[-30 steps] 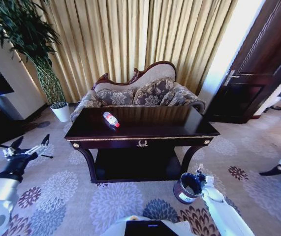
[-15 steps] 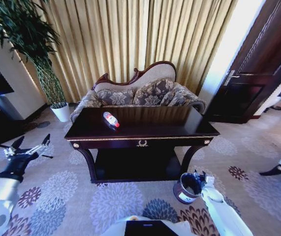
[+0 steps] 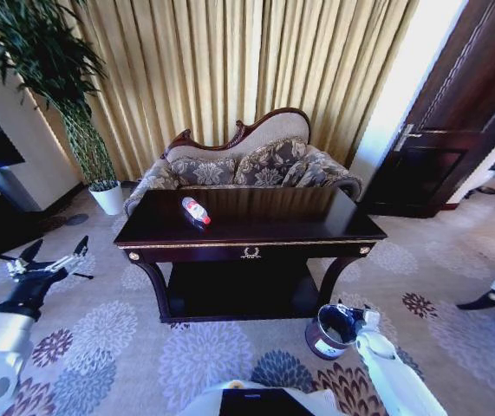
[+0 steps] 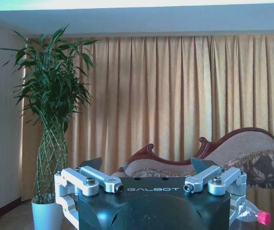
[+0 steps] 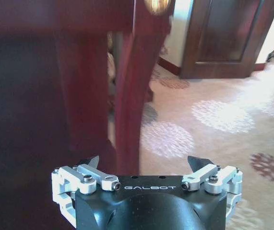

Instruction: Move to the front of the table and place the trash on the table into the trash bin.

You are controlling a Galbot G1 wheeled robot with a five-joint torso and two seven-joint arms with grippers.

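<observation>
The right gripper [image 3: 361, 317] is seen lower right of the head view, hanging right at the trash bin [image 3: 328, 331] rim with its fingers spread wide and nothing held, while the left gripper [image 3: 46, 260] is parked wide open at the left edge. Only the bottle [image 3: 196, 210] can be spotted on the table [image 3: 316, 227], up near centre frame, so it looks like that piece is yet to be binned.
</observation>
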